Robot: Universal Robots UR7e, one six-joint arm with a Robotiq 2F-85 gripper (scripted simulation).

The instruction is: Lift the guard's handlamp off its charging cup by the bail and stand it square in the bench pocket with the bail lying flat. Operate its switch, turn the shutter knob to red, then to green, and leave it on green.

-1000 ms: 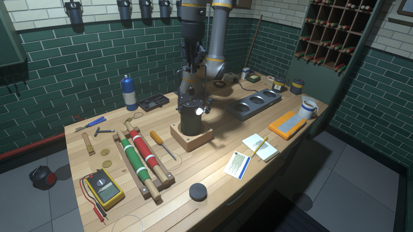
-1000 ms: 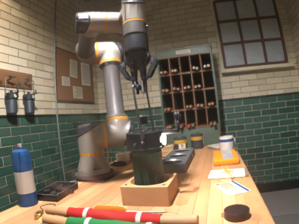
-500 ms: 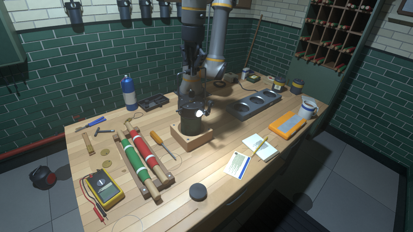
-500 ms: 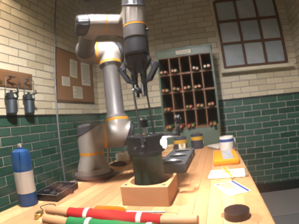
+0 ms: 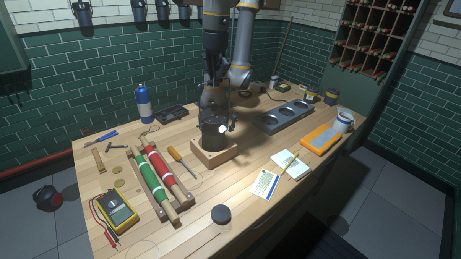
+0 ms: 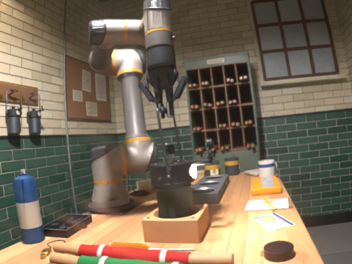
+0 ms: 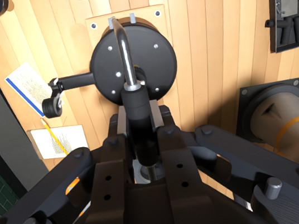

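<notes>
I hold the black grip of the handlamp's wire bail (image 7: 138, 111) in my closed gripper (image 5: 212, 81) (image 6: 165, 107) (image 7: 139, 122), with the bail standing upright above the lamp. The dark handlamp (image 5: 212, 135) (image 6: 174, 187) (image 7: 133, 62) hangs straight below, its lower body inside the round hole of the wooden bench pocket (image 5: 213, 152) (image 6: 175, 223). Its lens (image 5: 222, 129) glows white. A side arm ends in a small black knob (image 7: 51, 107) (image 5: 234, 118). The grey charging tray (image 5: 283, 116) with three cups lies to the right.
Red and green rolled flags (image 5: 157, 172) lie in a rack left of the pocket, with a screwdriver (image 5: 181, 161) between. A blue canister (image 5: 144, 103), a black tool tray (image 5: 171, 113), papers with a pencil (image 5: 290, 163), an orange pad (image 5: 320, 139) and a mug (image 5: 343, 120) stand around the bench.
</notes>
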